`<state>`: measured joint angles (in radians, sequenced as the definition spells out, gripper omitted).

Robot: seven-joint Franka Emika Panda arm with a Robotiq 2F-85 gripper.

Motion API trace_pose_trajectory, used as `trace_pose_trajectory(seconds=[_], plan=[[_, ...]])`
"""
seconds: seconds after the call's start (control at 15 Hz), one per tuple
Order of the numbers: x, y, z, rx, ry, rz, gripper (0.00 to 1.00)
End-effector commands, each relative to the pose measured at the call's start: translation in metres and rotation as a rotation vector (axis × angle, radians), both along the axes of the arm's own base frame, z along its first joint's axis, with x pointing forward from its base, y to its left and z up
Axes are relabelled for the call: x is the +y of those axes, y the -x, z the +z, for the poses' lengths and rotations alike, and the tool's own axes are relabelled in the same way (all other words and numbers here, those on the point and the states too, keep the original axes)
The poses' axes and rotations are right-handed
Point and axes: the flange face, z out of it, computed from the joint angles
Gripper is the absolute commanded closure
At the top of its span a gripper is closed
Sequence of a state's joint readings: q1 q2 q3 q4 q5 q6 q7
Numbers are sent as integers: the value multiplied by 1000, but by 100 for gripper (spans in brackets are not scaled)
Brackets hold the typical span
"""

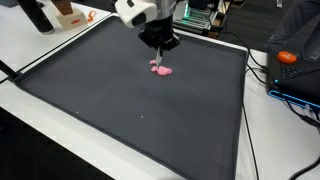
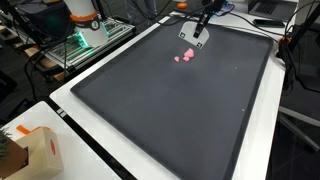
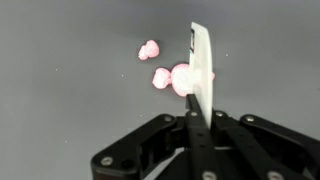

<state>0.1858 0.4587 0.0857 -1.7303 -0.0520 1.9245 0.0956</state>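
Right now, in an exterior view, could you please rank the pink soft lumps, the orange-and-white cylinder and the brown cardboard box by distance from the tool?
From the tool holding a white flat strip:
1. Pink soft lumps, on the black mat.
2. Orange-and-white cylinder, upper left, off the mat.
3. Brown cardboard box, bottom-left corner.

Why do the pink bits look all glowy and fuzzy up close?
Wrist view: the pink bits and the white strip in the hand are washed out and soft. In both exterior views they look small but sharper, and the dark mat is evenly lit with no glare.
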Motion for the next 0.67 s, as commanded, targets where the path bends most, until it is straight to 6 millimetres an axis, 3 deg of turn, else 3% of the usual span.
trace_pose_trajectory(seconds=[0.0,0.6], plan=[[28,-12,-8,39,69,89,99],[78,-19,-7,44,102,188,99]])
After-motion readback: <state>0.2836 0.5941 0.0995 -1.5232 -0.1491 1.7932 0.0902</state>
